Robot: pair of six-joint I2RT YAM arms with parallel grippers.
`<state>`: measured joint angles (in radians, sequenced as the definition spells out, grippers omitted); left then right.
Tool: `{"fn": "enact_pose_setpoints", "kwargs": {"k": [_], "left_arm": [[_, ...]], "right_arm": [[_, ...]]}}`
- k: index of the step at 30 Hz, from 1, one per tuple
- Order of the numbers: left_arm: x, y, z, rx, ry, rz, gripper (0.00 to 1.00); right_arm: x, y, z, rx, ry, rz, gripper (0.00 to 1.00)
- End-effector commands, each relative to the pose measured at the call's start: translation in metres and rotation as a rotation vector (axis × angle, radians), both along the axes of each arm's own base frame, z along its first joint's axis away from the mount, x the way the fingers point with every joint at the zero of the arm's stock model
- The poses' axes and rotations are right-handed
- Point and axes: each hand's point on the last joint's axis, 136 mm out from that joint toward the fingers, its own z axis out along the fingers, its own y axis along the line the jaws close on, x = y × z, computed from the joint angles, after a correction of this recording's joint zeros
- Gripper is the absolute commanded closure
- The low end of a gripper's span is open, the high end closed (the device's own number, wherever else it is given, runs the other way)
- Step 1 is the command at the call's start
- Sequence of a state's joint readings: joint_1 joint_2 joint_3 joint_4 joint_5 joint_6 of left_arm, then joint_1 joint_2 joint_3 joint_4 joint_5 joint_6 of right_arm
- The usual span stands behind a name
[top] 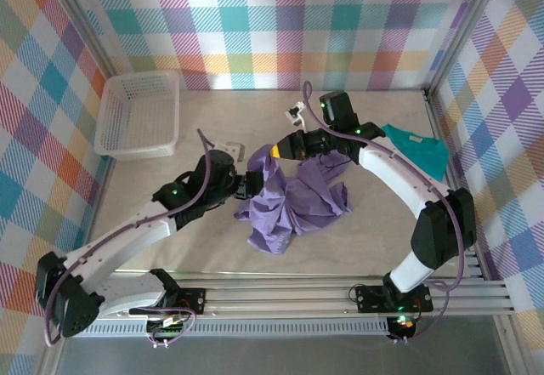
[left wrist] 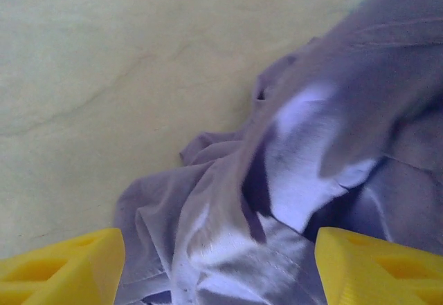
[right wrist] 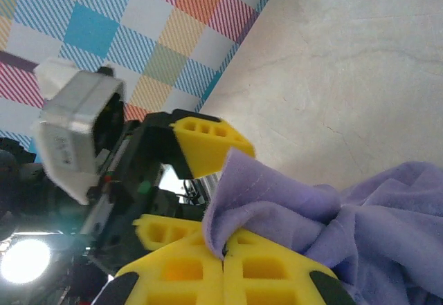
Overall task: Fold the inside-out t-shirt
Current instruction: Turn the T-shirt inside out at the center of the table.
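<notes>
The inside-out t-shirt [top: 293, 203], lavender, lies crumpled at mid-table with one part lifted. My right gripper [top: 274, 150] holds that raised part. In the right wrist view its yellow fingers are pressed together [right wrist: 223, 267] on a stitched hem of the t-shirt [right wrist: 360, 222]. My left gripper [top: 252, 181] sits just left of the cloth, facing the right one. Its yellow fingers [left wrist: 62, 267] stand wide apart with rumpled t-shirt fabric [left wrist: 291, 180] between them and nothing pinched. From the right wrist view the left gripper [right wrist: 197, 191] shows open beside the held hem.
A white basket [top: 138, 113] stands at the back left. A teal t-shirt [top: 416, 150] lies at the right, behind the right arm. Plaid walls close in the table on three sides. A metal rail [top: 340, 294] runs along the near edge.
</notes>
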<state>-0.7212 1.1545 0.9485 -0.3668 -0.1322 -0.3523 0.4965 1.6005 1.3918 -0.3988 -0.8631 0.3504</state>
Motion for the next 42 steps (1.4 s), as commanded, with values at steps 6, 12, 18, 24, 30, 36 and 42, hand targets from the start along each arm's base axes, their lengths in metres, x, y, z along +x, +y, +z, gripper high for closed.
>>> {"fn": "enact_pose_setpoints", "kwargs": {"k": [6,12,18,24,30,36,42], "left_arm": [[0.033,0.011,0.012,0.030,-0.026,0.144,0.45],[0.022,0.022,-0.007,0.046,0.057,0.139,0.65],[0.010,0.030,-0.009,-0.002,0.100,0.110,0.75],[0.009,0.024,-0.006,-0.051,0.118,0.039,0.96],[-0.003,0.021,0.011,-0.110,0.079,-0.034,1.00],[-0.012,0.030,0.021,-0.128,0.050,-0.024,1.00],[-0.011,0.064,0.013,0.010,0.053,0.110,1.00]], "right_arm": [[-0.009,-0.009,0.011,0.003,-0.069,-0.006,1.00],[-0.003,-0.020,0.020,-0.027,-0.139,-0.062,1.00],[0.002,-0.025,0.024,-0.045,-0.181,-0.091,1.00],[0.004,-0.027,0.023,-0.070,-0.195,-0.099,1.00],[0.026,-0.058,-0.005,-0.325,-0.245,-0.251,1.00],[0.028,-0.052,-0.020,-0.410,-0.287,-0.227,0.97],[0.039,-0.066,-0.041,-0.680,-0.412,-0.288,0.98]]}}
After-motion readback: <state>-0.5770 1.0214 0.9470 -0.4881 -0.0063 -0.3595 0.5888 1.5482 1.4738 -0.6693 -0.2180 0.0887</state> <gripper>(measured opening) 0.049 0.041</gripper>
